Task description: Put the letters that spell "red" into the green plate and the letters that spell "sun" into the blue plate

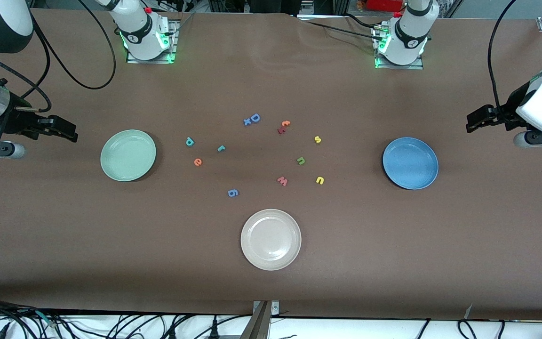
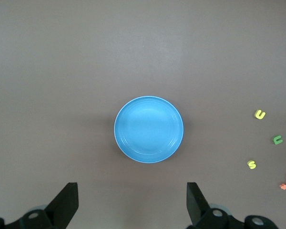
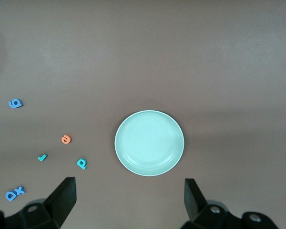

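The green plate (image 1: 128, 155) (image 3: 149, 143) lies empty toward the right arm's end. Beside it lie the teal "d" (image 1: 189, 141) (image 3: 81, 163), teal "r" (image 1: 221, 148) (image 3: 42, 157) and orange "e" (image 1: 197, 162) (image 3: 66, 139). The blue plate (image 1: 410, 163) (image 2: 149, 129) lies empty toward the left arm's end, with the yellow "s" (image 1: 317, 139) (image 2: 251, 164), green "n" (image 1: 301, 161) (image 2: 277, 140) and yellow "u" (image 1: 319, 180) (image 2: 260, 114) beside it. My right gripper (image 1: 66, 130) (image 3: 129, 198) hangs open over bare table outside the green plate. My left gripper (image 1: 471, 121) (image 2: 132, 200) hangs open outside the blue plate.
A beige-white plate (image 1: 271, 239) sits mid-table, nearest the front camera. Among the letters lie a blue "g" (image 1: 233, 192), a red "w" (image 1: 282, 181), a blue "D" pair (image 1: 251, 119) and an orange-and-red pair (image 1: 283, 126). Both arm bases stand at the table's back edge.
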